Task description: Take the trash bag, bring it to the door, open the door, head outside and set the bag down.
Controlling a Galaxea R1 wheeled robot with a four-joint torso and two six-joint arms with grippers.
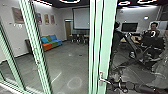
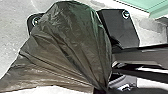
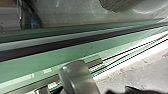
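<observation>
Multicoloured sofa [image 1: 51,45], orange, green and blue sections, stands near pale wall [image 1: 58,23]. Framed pictures [image 1: 18,15] noted on wall above. Projection screen [image 1: 81,18] hangs at far end, dark chairs [image 1: 74,38] below. Grey floor [image 1: 62,62] carries bright round patch. Ceiling lights [image 1: 69,1] lit. Dark monitor [image 1: 129,27] noted at right; person [image 1: 153,27] near it, detail blurred.

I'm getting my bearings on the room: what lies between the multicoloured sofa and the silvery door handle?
In the head view, grey floor with pale light patches, then the green door frame bearing the handle.
</observation>
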